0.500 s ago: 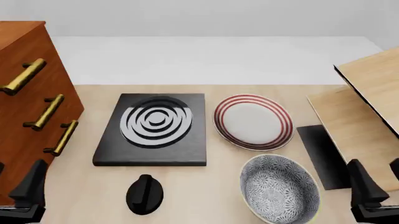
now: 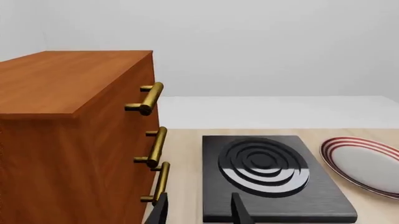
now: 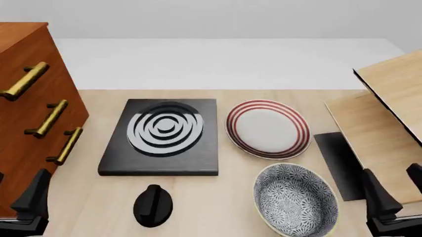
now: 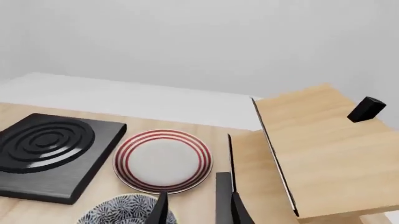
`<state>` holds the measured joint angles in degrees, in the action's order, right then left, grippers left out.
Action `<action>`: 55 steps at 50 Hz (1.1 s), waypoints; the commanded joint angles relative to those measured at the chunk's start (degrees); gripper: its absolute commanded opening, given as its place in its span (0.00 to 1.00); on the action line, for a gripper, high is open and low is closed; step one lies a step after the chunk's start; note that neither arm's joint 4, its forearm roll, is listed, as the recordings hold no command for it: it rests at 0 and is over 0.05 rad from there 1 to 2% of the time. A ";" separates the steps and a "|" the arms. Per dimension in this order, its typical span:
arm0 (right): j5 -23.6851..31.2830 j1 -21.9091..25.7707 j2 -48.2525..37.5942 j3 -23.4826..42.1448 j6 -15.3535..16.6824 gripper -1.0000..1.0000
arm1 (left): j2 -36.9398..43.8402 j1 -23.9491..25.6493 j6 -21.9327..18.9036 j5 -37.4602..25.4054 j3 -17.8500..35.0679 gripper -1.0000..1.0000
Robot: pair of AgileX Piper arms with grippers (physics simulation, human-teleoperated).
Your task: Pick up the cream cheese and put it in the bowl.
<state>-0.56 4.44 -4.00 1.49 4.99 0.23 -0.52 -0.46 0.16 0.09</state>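
The bowl (image 3: 295, 198), deep and grey-white with a dark floral speckle inside, stands at the front right of the table; its rim also shows in the right wrist view (image 4: 121, 211). The cream cheese is out of view in every frame. My left gripper (image 3: 18, 197) hangs open at the front left corner beside the cabinet, with nothing between its fingers (image 2: 199, 213). My right gripper (image 3: 396, 190) is open just right of the bowl, also holding nothing (image 4: 198, 213).
A wooden cabinet (image 3: 29, 113) with brass handles fills the left side. A black burner plate (image 3: 161, 136) and its knob (image 3: 153, 205) sit centre-left. A white plate with red rings (image 3: 268, 128) lies behind the bowl. A light wooden structure (image 3: 382, 118) and a black slab (image 3: 341, 163) occupy the right.
My right gripper has shifted slightly to the left, toward the bowl. Nothing else has moved.
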 commanded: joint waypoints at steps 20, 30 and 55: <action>8.66 18.27 -10.72 15.65 16.00 1.00 | -0.15 0.30 -0.39 0.47 -0.08 1.00; 10.04 24.35 -15.35 18.65 20.71 1.00 | -0.19 -0.02 -0.57 0.80 -0.08 1.00; 9.91 37.90 -28.28 22.43 31.20 1.00 | -0.21 -0.73 -1.01 1.60 0.26 1.00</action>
<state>9.59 37.86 -27.69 22.66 33.08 0.02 -1.09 -1.33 1.60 0.13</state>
